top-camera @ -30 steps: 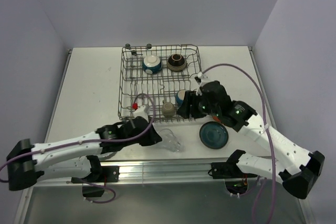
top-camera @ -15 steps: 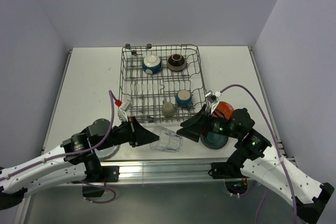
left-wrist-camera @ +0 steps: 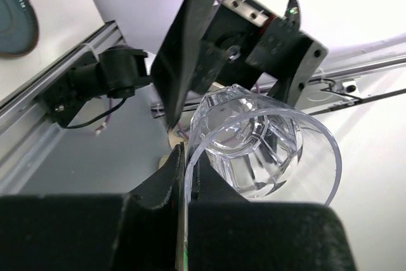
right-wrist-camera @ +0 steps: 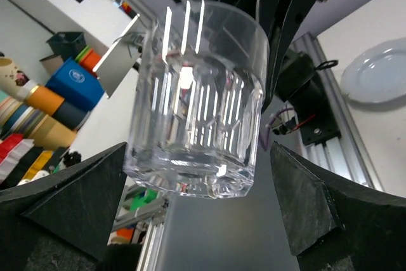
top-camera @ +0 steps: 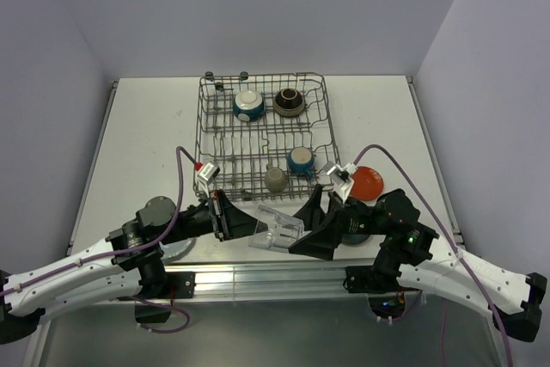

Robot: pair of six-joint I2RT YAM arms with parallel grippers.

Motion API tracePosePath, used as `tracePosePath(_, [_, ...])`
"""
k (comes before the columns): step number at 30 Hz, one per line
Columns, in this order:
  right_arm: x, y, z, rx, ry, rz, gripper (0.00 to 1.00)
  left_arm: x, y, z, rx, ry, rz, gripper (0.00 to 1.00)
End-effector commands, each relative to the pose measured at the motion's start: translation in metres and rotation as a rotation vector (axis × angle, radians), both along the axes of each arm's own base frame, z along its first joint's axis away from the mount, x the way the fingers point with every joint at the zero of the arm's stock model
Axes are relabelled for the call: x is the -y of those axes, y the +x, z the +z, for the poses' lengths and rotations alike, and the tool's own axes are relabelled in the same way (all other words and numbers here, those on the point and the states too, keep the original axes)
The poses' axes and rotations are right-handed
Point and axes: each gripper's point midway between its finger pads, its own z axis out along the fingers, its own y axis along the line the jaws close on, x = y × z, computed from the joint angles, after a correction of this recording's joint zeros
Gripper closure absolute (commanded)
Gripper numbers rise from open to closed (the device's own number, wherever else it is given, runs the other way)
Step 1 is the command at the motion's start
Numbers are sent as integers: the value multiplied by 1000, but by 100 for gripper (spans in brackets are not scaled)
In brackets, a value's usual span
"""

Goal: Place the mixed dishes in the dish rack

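My left gripper [top-camera: 251, 228] is shut on the rim of the clear glass [top-camera: 277, 228], one finger inside and one outside, and holds it tipped on its side above the table's front edge. The left wrist view shows the pinch [left-wrist-camera: 184, 164] on the glass [left-wrist-camera: 260, 144]. My right gripper [top-camera: 311, 223] is open, its jaws spread either side of the glass's base [right-wrist-camera: 193, 99] without touching it. The grey wire dish rack [top-camera: 262, 139] holds a blue-and-white bowl [top-camera: 247, 106], a brown bowl [top-camera: 288, 101], a blue mug [top-camera: 301, 161] and a beige cup [top-camera: 275, 180].
An orange-red plate [top-camera: 368, 182] lies on the table right of the rack. A teal plate [left-wrist-camera: 13, 17] lies under my right arm. A pale plate [right-wrist-camera: 374, 77] lies near my left arm. The metal rail [top-camera: 258, 277] runs along the front edge.
My left gripper has lifted the glass off the table and tipped it. My right arm has moved from the rack toward the front edge, its open jaws now round the glass's base, uncovering the orange-red plate.
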Motion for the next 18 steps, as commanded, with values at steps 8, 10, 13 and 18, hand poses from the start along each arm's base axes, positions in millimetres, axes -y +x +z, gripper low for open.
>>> tracePosePath(8, [-7,-1,36,41,125,-52,5,-8,-9,36,37,-144,-29,100])
tracePosePath(10, [-6,3,38,37,136,-82,5,-9,-8,33,29,-143,-21,100])
tracePosePath(13, [-3,8,41,39,158,-127,7,-15,-6,32,22,-155,1,100])
tracePosePath(18, [1,11,45,30,207,-172,11,-27,-1,37,24,-197,61,100])
